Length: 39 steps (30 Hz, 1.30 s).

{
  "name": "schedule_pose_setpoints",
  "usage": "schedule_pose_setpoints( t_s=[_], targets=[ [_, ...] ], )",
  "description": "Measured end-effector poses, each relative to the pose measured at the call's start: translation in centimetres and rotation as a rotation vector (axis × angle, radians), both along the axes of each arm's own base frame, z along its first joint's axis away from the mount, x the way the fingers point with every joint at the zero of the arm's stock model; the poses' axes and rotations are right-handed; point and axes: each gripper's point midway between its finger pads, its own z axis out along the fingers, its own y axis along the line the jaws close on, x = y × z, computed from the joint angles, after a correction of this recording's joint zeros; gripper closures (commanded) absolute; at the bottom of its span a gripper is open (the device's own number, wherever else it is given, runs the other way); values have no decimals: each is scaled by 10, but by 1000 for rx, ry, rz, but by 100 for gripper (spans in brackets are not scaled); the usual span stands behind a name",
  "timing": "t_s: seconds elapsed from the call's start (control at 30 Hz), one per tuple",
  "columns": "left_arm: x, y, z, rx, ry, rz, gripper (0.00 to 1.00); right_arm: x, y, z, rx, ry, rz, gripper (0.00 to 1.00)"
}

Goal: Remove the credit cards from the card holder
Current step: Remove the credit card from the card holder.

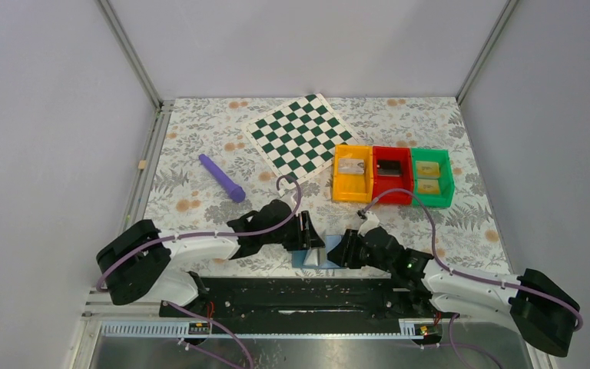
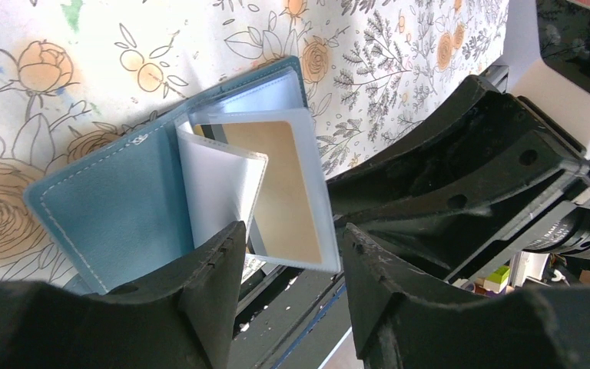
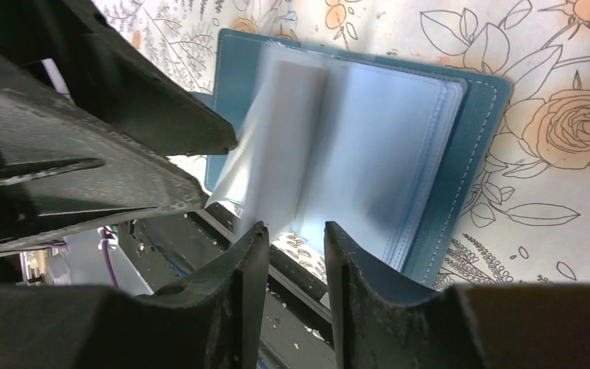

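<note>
Left gripper (image 2: 293, 231) of mine spread around a sleeve (image 2: 324, 231) with a gold card (image 2: 288, 192), pinch or not I cannot tell, right gripper (image 3: 293, 229) parted, empty, blue holder (image 2: 115, 207) open between them at near edge of table (image 1: 445, 223)

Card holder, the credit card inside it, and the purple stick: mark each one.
card holder (image 2: 115, 223): left wrist view, on its blue outer cover.
credit card (image 2: 292, 192): left wrist view, on its gold face inside the clear sleeve.
purple stick (image 1: 222, 177): top view, mid-shaft.
</note>
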Motion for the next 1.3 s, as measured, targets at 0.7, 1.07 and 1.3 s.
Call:
schedule_pose_setpoints(
  t_s=[0.7, 1.07, 1.3],
  targets=[
    [6, 17, 3, 79, -19, 69, 51, 3, -22, 21, -3, -57, -66, 56],
    [2, 3, 46, 28, -54, 55, 52, 4, -17, 43, -2, -84, -35, 62],
    [-2, -8, 42, 21, -37, 42, 58, 4, -3, 16, -37, -24, -2, 69]
  ],
)
